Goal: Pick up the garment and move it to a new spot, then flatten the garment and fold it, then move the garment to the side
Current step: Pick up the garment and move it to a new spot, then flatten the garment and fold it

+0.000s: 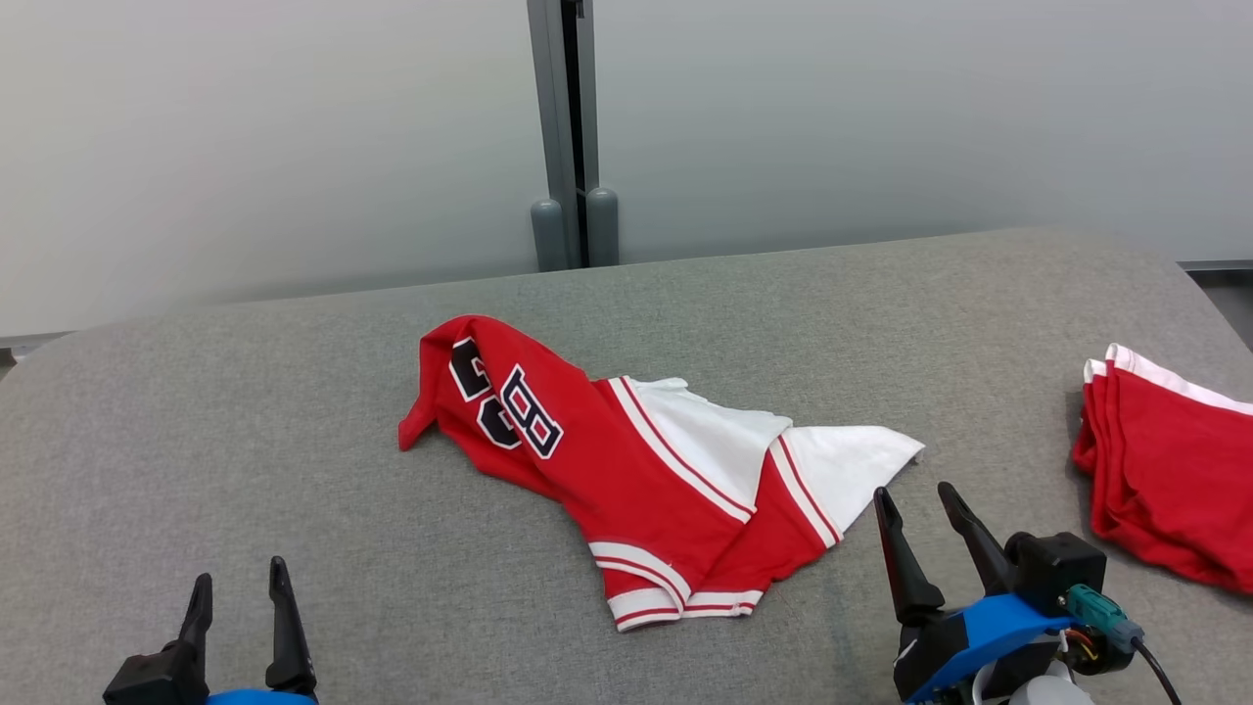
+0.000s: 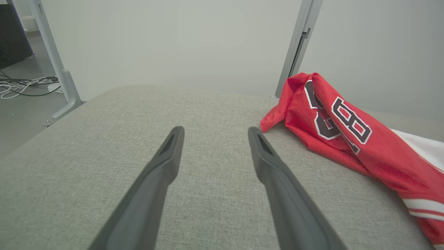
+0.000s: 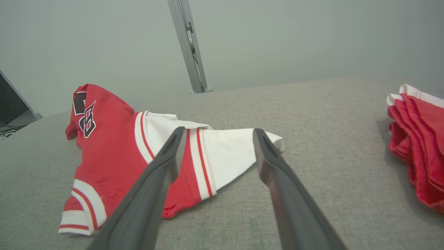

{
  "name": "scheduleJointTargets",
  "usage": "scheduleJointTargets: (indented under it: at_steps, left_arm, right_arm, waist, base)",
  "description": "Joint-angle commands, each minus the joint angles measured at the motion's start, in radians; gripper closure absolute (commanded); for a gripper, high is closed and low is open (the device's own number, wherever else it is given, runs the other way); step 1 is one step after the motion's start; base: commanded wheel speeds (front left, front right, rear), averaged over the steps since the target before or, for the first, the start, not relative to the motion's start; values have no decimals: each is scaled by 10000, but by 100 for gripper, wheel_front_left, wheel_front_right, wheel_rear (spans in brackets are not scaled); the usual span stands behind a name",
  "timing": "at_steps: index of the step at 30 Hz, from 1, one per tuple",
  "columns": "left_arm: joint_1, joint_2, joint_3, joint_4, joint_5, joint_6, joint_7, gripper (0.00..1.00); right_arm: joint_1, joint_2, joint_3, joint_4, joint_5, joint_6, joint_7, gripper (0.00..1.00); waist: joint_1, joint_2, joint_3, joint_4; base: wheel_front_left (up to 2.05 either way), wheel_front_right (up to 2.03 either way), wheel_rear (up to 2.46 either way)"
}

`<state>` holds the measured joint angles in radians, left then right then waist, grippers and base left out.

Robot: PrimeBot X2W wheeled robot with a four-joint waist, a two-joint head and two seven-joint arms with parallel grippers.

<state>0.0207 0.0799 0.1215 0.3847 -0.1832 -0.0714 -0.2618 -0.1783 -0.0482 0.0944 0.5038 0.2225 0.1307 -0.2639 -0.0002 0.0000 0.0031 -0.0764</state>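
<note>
Head view: crumpled red-and-white garment [image 1: 626, 470] lies mid-table [image 1: 196, 411]. The left end effector [image 1: 240, 578] is at 7 o'clock and the right end effector [image 1: 915, 494] at 4 o'clock, both spread and empty. Left wrist view: the garment's red end sits at 2 o'clock — best pinched low. Right wrist view: the white corner lies dead ahead — grip it, then draw outward.

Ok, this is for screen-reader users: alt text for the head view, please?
A crumpled red and white jersey lies centred on a grey padded surface, untouched. The left gripper at lower left and the right gripper at lower right are both open and empty, the right one near the jersey's white corner. At the right edge sit folded red garments.
</note>
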Motion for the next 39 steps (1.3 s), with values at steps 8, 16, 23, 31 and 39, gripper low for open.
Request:
scheduleJointTargets:
  at_steps: [8,16,23,31,39]
  left_arm:
    - [-303,-185,-26,-114,363,-351,-44,0]
    - [-689,-121,-290,2,323,-594,-44,0]
    - [-1060,136,-845,29,42,-594,-44,0]
    - [-1271,343,-1206,49,-339,-598,-44,0]
    - [-1473,348,-1516,95,-519,-599,-46,0]
  right_arm:
    - [-138,-45,83,132,91,1,-6,0]
    - [-999,-43,188,574,551,1,-4,0]
    - [-1846,-42,303,1491,1714,1,-6,0]
    - [-2543,-48,510,2376,2172,1,-6,0]
    - [-3278,-48,-229,2665,1762,1,-6,100]
  waist:
    - [2,0,386,399]
    - [2,0,1363,1142]
    - [2,0,1868,1731]
    - [2,0,2108,2032]
    - [2,0,2235,2327]
  base:
    - [0,0,0]
    - [0,0,0]
    - [0,0,0]
    - [0,0,0]
    - [0,0,0]
